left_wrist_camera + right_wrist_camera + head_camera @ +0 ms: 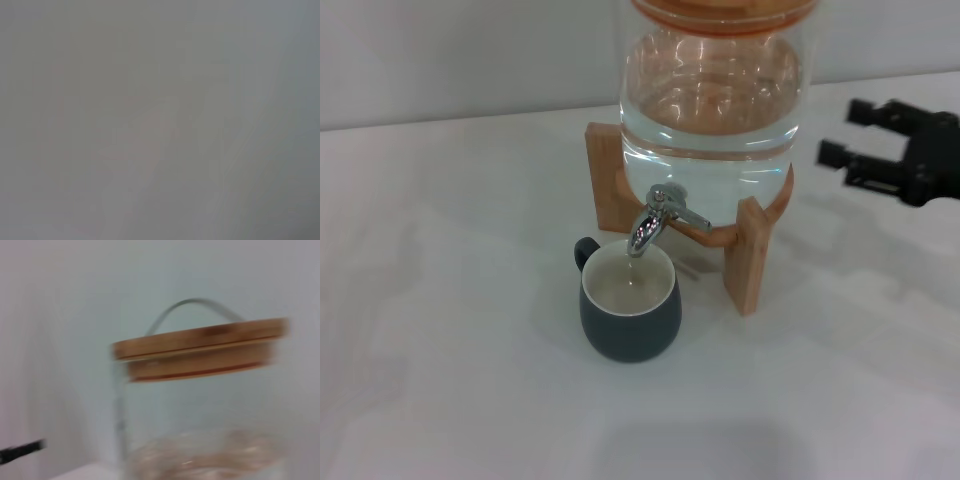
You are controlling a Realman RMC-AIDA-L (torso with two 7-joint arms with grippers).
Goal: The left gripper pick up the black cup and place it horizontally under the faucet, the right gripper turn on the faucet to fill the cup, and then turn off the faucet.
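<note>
The black cup stands upright on the white table, right under the spout of the chrome faucet, with its loop handle to the back left. Its cream inside holds some water. The faucet is fixed to the front of the glass water dispenser. My right gripper hovers to the right of the dispenser, away from the faucet, open and empty. The right wrist view shows the dispenser's wooden lid. My left gripper is out of view; the left wrist view shows only a blank grey surface.
The dispenser rests on a wooden stand whose legs flank the faucet. The white table stretches to the left and in front of the cup. A pale wall is behind.
</note>
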